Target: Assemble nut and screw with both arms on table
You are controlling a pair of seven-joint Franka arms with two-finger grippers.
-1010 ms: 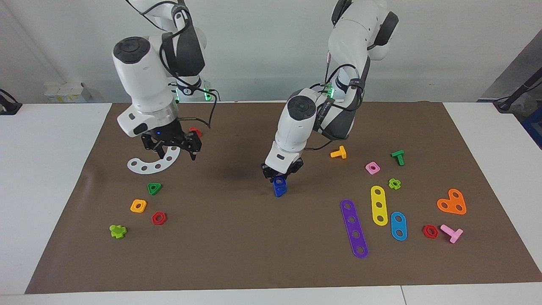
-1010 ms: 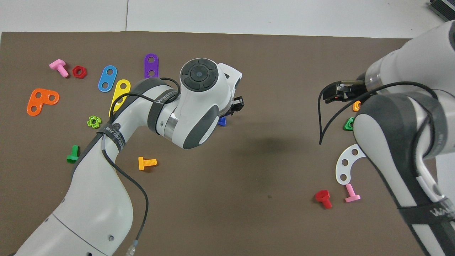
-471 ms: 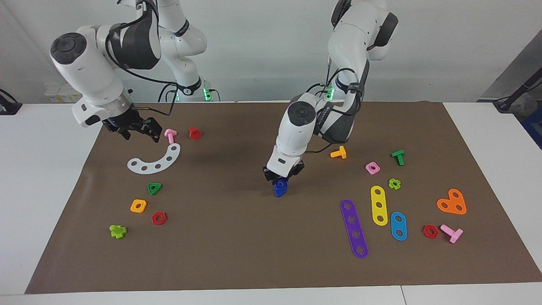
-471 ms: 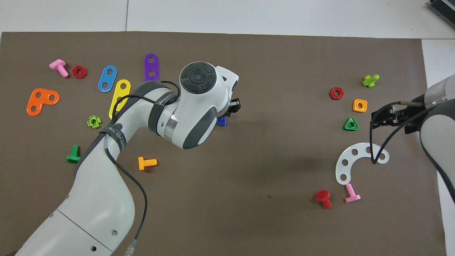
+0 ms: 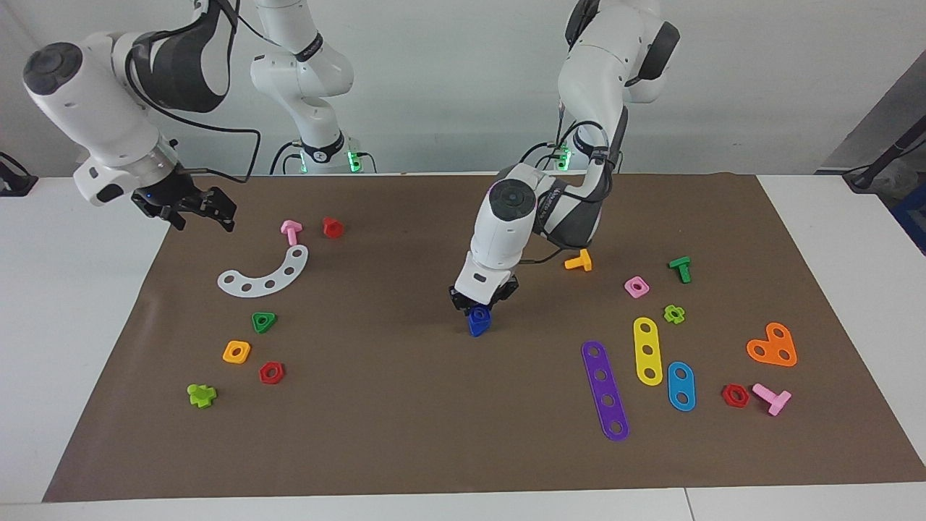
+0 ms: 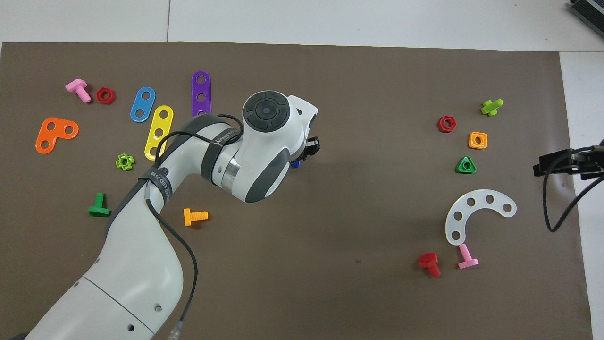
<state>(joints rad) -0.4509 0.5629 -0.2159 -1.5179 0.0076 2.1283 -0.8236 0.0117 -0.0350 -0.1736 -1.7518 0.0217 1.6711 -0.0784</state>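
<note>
Left hand (image 5: 480,304) is down on the blue screw (image 5: 478,323) mid-worktop (image 5: 405,405), seemingly pinching it; grip unclear. Right hand (image 5: 189,208) is moving at 10 o'clock, fingers apart, empty.

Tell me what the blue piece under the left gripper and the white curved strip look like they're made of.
The blue piece below the left gripper looks like moulded plastic: saturated uniform colour, smooth rounded edges. The white curved strip also looks plastic, thin and flat with round holes; its pale, slightly see-through look suggests a semi-matte finish. The brown mat beneath seems like paper or thin sheet, with faint creases.
</note>
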